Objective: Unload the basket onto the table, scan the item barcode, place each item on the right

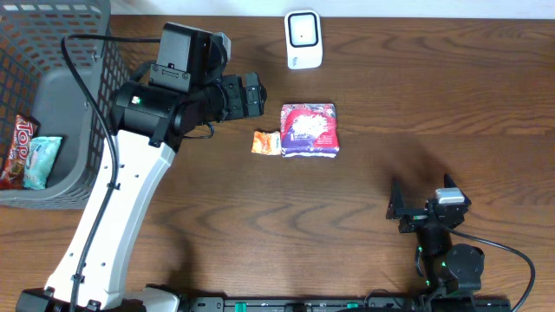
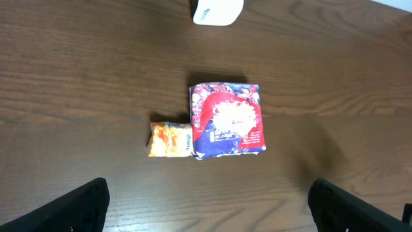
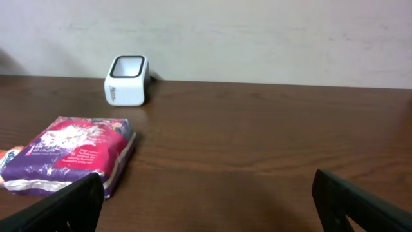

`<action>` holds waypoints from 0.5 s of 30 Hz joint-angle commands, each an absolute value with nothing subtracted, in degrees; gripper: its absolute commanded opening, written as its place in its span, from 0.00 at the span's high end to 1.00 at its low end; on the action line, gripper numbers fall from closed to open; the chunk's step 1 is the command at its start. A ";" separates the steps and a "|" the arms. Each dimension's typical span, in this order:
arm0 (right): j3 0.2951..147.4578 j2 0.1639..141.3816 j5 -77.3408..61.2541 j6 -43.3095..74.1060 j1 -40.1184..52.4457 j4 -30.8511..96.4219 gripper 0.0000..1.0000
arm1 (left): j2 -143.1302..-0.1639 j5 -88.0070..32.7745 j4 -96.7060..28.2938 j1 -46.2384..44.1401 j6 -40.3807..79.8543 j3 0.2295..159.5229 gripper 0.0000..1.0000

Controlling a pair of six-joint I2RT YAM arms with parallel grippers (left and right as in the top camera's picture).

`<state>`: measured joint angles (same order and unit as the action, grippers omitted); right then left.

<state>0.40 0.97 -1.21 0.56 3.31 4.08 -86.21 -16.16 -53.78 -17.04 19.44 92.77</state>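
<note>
A red and purple packet [image 1: 309, 130] lies flat mid-table, label side up, also in the left wrist view [image 2: 226, 120] and the right wrist view [image 3: 71, 153]. A small orange packet [image 1: 266, 142] touches its left edge [image 2: 170, 140]. The white barcode scanner [image 1: 303, 40] stands at the far edge, its window facing up and forward [image 3: 127, 80]. My left gripper [image 2: 209, 212] hovers above the table, near and to the left of the packets, open and holding nothing. My right gripper [image 3: 209, 206] sits low at the near right [image 1: 423, 201], open and empty, facing the packet and scanner.
A grey wire basket [image 1: 61, 186] stands at the table's left edge, holding a red snack bar [image 1: 17, 149] and a teal packet [image 1: 42, 160]. The left arm's white link [image 1: 113, 217] stretches across the near left. Bare wood lies between the right gripper and the packets.
</note>
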 commanded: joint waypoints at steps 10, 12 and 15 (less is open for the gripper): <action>0.34 0.75 -0.75 -0.30 3.79 4.34 0.01 | -86.46 -15.81 -54.04 -16.95 18.92 93.14 0.12; 0.36 0.75 -0.75 -0.30 3.79 4.34 0.01 | -86.46 -15.81 -54.04 -16.95 18.90 93.14 0.12; 0.36 0.75 -0.75 -0.30 3.79 4.34 0.01 | -86.46 -15.79 -54.06 -16.95 18.90 93.14 0.13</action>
<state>0.40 0.97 -1.21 0.56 3.31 4.08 -86.21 -16.16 -53.80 -17.04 19.42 92.77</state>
